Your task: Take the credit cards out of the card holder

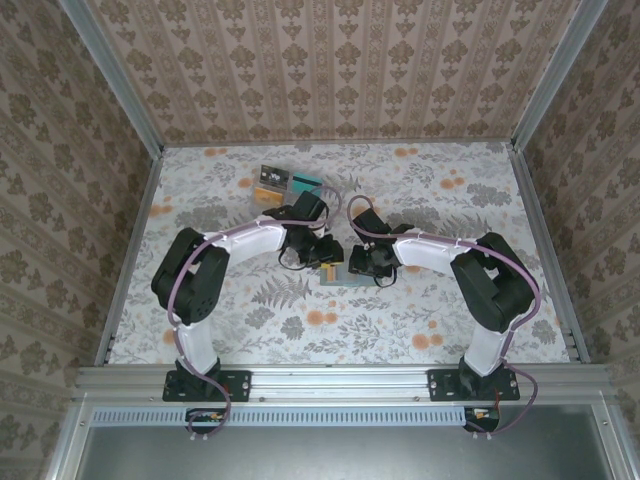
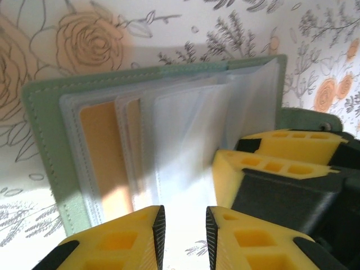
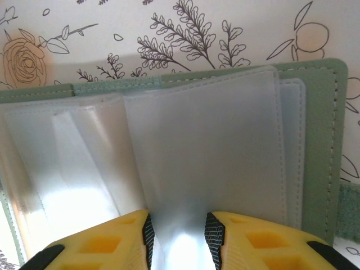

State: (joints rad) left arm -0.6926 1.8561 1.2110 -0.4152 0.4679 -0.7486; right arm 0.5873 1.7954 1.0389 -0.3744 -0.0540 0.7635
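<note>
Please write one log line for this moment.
holder: open | cards: some inside, some out | left end effector: open, at holder edge | right end effector: open, around sleeve

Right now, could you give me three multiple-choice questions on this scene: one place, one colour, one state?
1. Where does the card holder lie?
A. far right corner
B. between the left gripper and the right gripper
C. beside the left arm's base

2. What colour are the credit cards in its sleeves?
A. tan-orange
B. black
C. red

3. The card holder is:
A. shut
B. standing on edge
C. lying open

Answers: B, both grippers meet over it; A, seen through a clear sleeve; C, its sleeves are fanned out.
</note>
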